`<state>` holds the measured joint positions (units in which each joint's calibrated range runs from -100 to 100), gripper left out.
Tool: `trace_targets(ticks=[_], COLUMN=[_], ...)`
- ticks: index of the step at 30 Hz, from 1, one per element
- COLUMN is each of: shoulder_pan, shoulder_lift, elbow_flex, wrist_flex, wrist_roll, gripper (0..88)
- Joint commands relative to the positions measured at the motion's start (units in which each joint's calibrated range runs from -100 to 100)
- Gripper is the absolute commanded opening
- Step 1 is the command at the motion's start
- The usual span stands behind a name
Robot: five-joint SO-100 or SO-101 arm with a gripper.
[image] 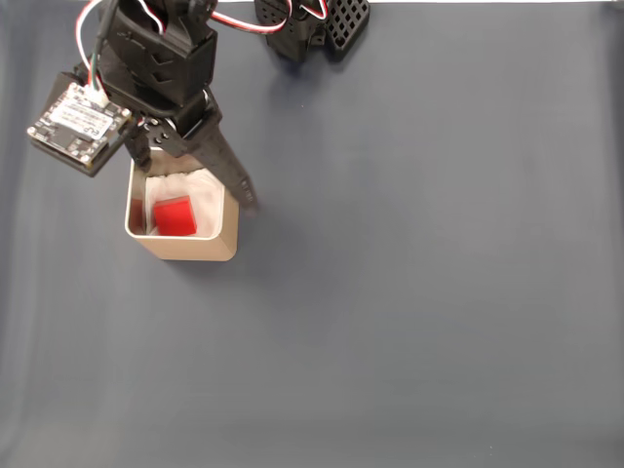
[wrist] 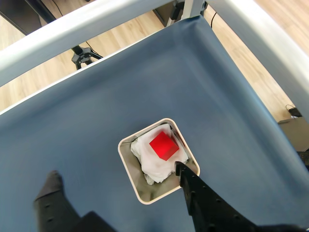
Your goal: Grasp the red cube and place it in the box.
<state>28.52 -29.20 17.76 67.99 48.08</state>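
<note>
Fingers (wrist: 116, 179) of the black arm hang spread wide and released above the box (wrist: 126, 162), holding nothing. In the wrist view one tip (wrist: 52, 181) sits at nine o'clock from the box, over bare cloth, while the other (wrist: 186, 176) overlaps the box's rim at about five o'clock. The cube (wrist: 163, 146) lies inside the box on crumpled white lining (wrist: 152, 164), apart from both tips. In the fixed view the box (image: 185, 246) stands on the dark blue bench (image: 419, 292) at the upper left, the cube (image: 175, 216) red against the lining, with the fingers (image: 195, 180) and arm at twelve o'clock from it. A small circuit board (image: 76, 122) rides on the arm's left side.
</note>
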Motion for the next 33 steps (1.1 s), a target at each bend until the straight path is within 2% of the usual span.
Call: trace_targets(ticks=[1,6,7,22,33], shoulder_pan=[-2.1,-6.8,-8.0,-29.6,-34.6], shoulder_lift=[-3.0,-4.5,-4.9,-11.8,-27.5], elbow_flex=[1.0,2.5,2.7,6.5,30.6], wrist_flex=[-3.5,-8.0,-8.8,-13.2,-20.1], wrist_roll=[1.2,1.3,1.0,-1.7,-1.3], gripper=[23.9,1.8,0.7,0.3,0.3])
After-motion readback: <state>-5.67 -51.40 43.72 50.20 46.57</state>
